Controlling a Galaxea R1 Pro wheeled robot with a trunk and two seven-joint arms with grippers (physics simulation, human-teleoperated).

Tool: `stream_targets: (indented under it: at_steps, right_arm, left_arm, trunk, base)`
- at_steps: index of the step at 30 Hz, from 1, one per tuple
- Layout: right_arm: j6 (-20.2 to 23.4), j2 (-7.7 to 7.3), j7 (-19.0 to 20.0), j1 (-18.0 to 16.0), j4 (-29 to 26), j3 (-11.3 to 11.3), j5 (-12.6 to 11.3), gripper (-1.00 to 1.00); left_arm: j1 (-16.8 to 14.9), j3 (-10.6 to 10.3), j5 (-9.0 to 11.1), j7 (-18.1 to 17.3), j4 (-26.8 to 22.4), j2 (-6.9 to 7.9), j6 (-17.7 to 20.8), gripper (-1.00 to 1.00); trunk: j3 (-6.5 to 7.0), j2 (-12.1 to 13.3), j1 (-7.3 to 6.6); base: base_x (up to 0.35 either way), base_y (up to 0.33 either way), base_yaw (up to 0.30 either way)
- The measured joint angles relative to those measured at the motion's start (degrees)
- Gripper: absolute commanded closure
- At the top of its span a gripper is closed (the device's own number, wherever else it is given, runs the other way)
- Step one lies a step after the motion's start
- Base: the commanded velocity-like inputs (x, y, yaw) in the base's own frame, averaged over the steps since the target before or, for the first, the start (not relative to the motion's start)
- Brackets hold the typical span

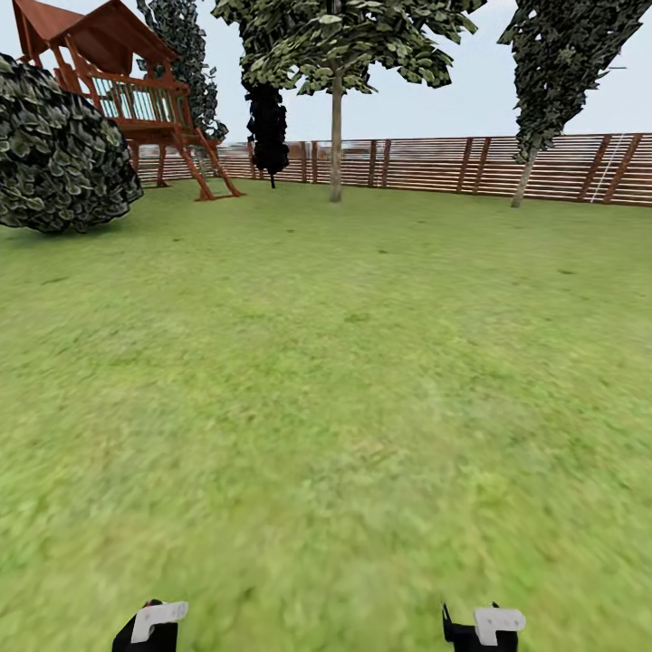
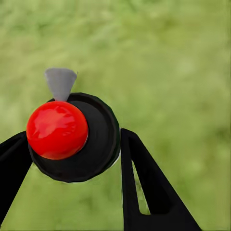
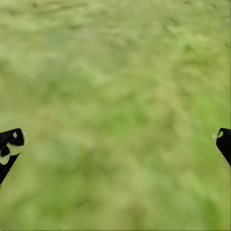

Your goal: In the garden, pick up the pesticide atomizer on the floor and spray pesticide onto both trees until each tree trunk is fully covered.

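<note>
My left gripper (image 2: 72,161) is shut on the pesticide atomizer (image 2: 98,139), a dark round bottle seen end-on with a red dome and a pale grey nozzle. In the head view the left gripper (image 1: 149,625) and right gripper (image 1: 484,625) sit low at the bottom edge over the lawn. My right gripper (image 3: 115,144) is open, with only blurred grass between its fingers. Far ahead by the fence stand a tree with a straight pale trunk (image 1: 336,136) and a second tree with a leaning pale trunk (image 1: 522,181). No spray cloud shows.
A wide green lawn (image 1: 326,380) stretches ahead to a brown slat fence (image 1: 435,165). A red-brown wooden play tower (image 1: 136,100) and a big dark bush (image 1: 54,145) stand at the back left. A black-leaved tree (image 1: 268,136) is near the fence.
</note>
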Motion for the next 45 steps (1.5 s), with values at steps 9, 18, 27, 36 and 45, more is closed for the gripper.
stream_targets:
  at_steps: [9,18,27,36,45]
  right_arm:
    - [0.0,0.06,-0.06,0.0,0.0,0.0,0.0,-1.0]
    - [0.0,0.06,0.01,0.0,0.0,0.0,0.0,-1.0]
    - [0.0,0.06,0.01,0.0,0.0,-0.01,0.0,-1.0]
    - [0.0,0.06,0.0,0.0,0.0,0.0,0.0,-1.0]
    - [0.0,0.06,0.01,0.0,0.0,0.0,0.0,-1.0]
  left_arm:
    - [-0.02,-0.01,-0.01,0.0,0.0,-0.01,-0.02,1.0]
    - [-0.03,-0.01,-0.01,0.0,0.01,-0.02,0.0,1.0]
    - [0.0,-0.01,-0.01,0.0,0.01,-0.01,0.0,1.0]
    - [0.0,-0.01,0.0,0.0,0.05,-0.02,0.06,1.0]
    - [-0.02,-0.01,-0.01,0.0,0.07,-0.01,0.07,1.0]
  trunk:
    - [-0.14,0.0,0.0]
    - [-0.16,0.0,0.0]
    - [-0.16,0.0,0.0]
    - [-0.16,0.0,0.0]
    - [-0.16,0.0,0.0]
  base:
    - [0.335,0.0,-0.069]
    - [0.335,0.0,-0.003]
    - [0.335,0.0,0.0]
    - [0.335,0.0,0.0]
    - [0.335,0.0,-0.086]
